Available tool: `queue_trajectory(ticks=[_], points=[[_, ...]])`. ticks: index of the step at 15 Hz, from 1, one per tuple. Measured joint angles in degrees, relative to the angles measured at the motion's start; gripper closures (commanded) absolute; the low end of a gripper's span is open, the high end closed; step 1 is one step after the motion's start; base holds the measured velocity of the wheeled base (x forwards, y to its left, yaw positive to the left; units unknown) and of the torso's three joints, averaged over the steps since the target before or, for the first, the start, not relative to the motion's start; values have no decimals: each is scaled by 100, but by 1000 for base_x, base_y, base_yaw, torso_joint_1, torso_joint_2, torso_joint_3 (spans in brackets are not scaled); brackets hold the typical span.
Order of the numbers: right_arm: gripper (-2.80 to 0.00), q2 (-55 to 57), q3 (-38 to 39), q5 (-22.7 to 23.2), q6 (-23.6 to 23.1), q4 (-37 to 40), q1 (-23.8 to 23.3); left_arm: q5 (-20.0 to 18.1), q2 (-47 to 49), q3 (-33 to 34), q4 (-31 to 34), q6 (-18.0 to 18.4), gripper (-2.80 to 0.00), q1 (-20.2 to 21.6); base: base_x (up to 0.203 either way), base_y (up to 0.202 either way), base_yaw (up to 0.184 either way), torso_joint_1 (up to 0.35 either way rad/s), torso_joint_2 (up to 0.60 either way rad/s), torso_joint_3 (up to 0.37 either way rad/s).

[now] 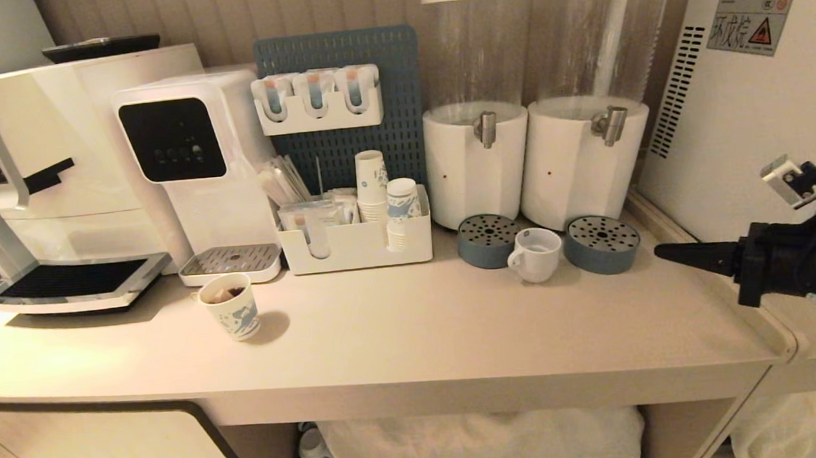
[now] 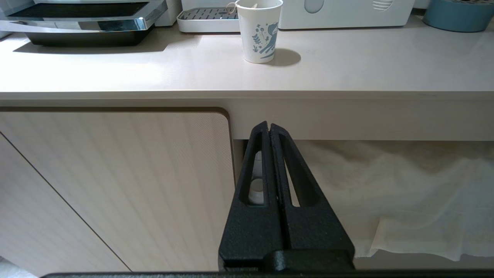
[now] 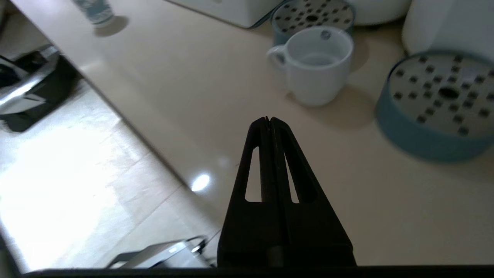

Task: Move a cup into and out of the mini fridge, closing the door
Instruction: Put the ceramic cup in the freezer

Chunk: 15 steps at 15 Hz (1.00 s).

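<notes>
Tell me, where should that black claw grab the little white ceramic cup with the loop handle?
Probably across the rim of the small white ceramic cup, one finger inside and one outside. It stands upright and open-topped, with its handle toward the robot's left. The right gripper, shut now, sits to the cup's right, so coming from that handle-free side looks easiest. Round blue drip trays flank it closely, leaving little room lower down.

Warm dim light, glare on the counter (image 3: 200,181), blurred floor edge.

Matte black tapered tool (image 1: 661,252) with slotted triangular fingers (image 3: 254,170), black cables, small white connector block (image 1: 782,179)
</notes>
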Motion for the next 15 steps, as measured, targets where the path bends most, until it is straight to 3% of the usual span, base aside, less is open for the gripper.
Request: queue_trajectory(ticks=[5, 15], points=[[0, 1479, -16, -94, -30, -1717, 399, 0, 0, 0, 4, -4, 0, 0, 0, 0, 0, 0, 0, 0], [0, 2588, -584, -169, 2, -1785, 639, 0, 0, 0, 7, -4, 0, 0, 0, 0, 0, 0, 0, 0]])
